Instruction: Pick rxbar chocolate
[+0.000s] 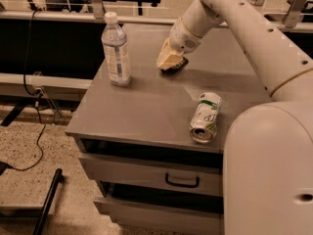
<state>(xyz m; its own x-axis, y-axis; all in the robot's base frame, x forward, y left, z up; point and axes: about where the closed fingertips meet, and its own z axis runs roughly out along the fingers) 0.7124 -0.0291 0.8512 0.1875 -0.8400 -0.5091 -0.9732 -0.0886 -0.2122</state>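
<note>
The rxbar chocolate (178, 65) shows as a small dark flat bar on the grey cabinet top (146, 106), at the back middle. Most of it is hidden under my gripper (168, 62), whose pale tan tip is closed on the bar's left part. The white arm reaches in from the upper right.
A clear water bottle (116, 50) stands upright left of the gripper. A green-and-white soda can (205, 117) lies on its side near the cabinet's front right edge. Drawers with a dark handle (182, 181) are below. My white base (269, 175) fills the lower right.
</note>
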